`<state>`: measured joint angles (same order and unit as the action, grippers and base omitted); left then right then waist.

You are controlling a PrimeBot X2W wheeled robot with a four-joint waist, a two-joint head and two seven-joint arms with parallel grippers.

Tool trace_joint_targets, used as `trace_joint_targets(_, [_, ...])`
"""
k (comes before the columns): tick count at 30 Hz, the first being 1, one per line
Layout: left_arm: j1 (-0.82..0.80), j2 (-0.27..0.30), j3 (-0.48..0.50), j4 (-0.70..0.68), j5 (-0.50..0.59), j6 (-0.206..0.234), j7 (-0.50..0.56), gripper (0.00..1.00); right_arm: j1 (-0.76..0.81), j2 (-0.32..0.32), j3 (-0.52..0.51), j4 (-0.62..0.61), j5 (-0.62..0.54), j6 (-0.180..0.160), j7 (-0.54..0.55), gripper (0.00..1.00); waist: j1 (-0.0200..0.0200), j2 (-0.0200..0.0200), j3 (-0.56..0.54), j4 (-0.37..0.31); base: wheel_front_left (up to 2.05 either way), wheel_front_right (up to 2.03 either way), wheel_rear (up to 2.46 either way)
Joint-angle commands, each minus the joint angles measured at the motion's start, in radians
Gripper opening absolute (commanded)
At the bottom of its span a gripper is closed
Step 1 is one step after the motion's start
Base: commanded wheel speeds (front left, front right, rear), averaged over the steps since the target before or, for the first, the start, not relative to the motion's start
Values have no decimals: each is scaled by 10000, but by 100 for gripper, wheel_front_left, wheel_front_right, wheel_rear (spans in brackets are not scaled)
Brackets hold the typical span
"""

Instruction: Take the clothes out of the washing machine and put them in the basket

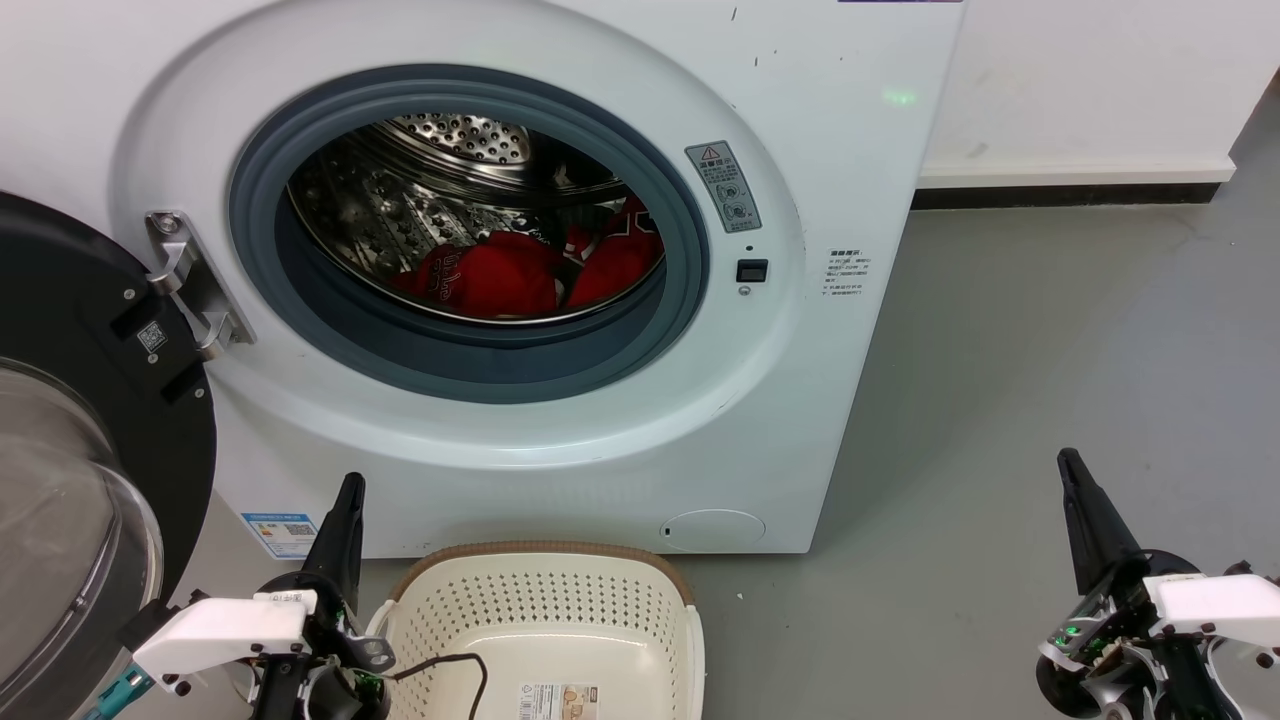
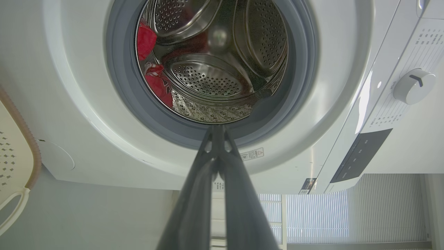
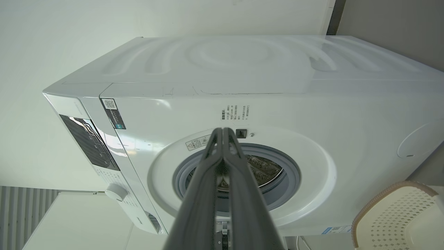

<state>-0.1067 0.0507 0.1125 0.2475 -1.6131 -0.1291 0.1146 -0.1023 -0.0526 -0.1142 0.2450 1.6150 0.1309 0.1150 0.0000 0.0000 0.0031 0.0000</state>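
Nothing lifted yet

Clothes [image 1: 505,275] are seen in washing machine [image 1: 830,130] drum [image 1: 400,200]; basket [image 1: 540,549] is set below. Left gripper [image 1: 350,487], right gripper [image 1: 1070,465] are pressed together, empty. Fabric could be snagged on grey ring [image 1: 480,370] if dragged low.

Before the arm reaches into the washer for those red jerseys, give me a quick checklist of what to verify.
1. Door open: ok. The door stands aside at the left, and the washing machine has its mouth free.
2. Clothes reachable: ok. The clothes lie low in the drum.
3. Basket placed: ok. The basket stands on the floor before the machine, with no clothes in the part that shows.
4. Left pincer open for grasping: not ok. It is shut, holding nothing.
5. Right pincer open: not ok. It is shut, holding nothing.
6. Black cable over the basket won't snag: cannot tell.
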Motion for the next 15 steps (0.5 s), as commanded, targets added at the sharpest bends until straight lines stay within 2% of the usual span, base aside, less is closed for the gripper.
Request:
trace_joint_targets(1, [-54, -10, 29, -13, 0, -45, 19, 0, -120, 36, 3, 15, -46, -3, 6, 0, 0, 0, 0, 0, 0, 0, 0])
trace_joint_targets(15, [-54, -10, 29, -13, 1, -45, 19, 0, -120, 36, 4, 15, -46, -3, 6, 0, 0, 0, 0, 0, 0, 0, 0])
